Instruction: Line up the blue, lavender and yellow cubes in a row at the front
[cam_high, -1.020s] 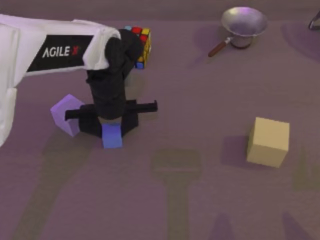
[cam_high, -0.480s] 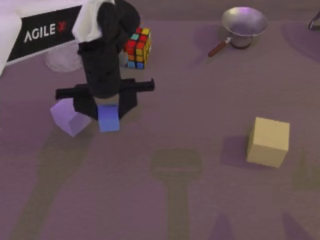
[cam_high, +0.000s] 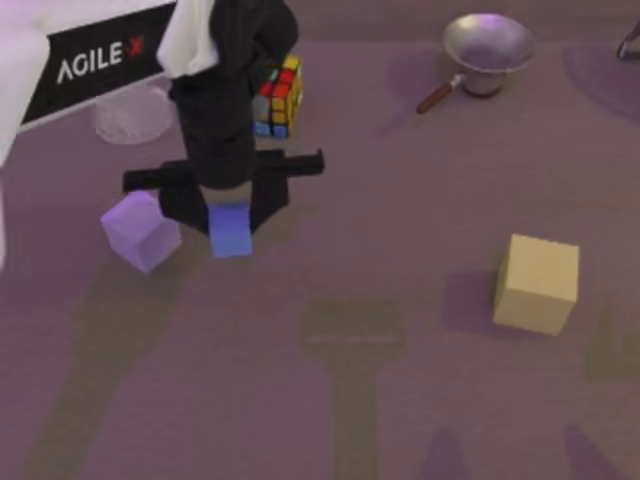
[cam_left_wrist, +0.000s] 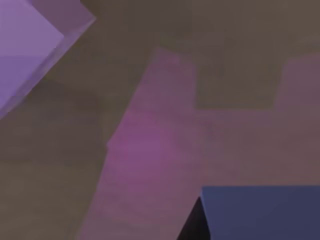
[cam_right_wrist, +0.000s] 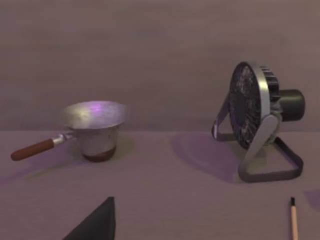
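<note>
My left gripper (cam_high: 229, 212) is shut on the blue cube (cam_high: 231, 232), which it holds above the table just right of the lavender cube (cam_high: 141, 231). The left wrist view shows the blue cube (cam_left_wrist: 260, 212) close up between the jaws and the lavender cube (cam_left_wrist: 25, 50) lying apart on the table below. The yellow cube (cam_high: 538, 283), the largest, sits alone on the table's right side. My right arm is outside the top view; its wrist view faces the back of the table.
A multicoloured puzzle cube (cam_high: 277, 96) lies behind the left gripper, with a clear round dish (cam_high: 133, 115) to its left. A metal pan (cam_high: 485, 45) with a brown handle stands at the back right. The right wrist view also shows a fan (cam_right_wrist: 260, 122) and a pencil (cam_right_wrist: 294, 220).
My left gripper has risen with the blue cube and carried it towards the back, then slightly right. The lavender and yellow cubes have stayed put.
</note>
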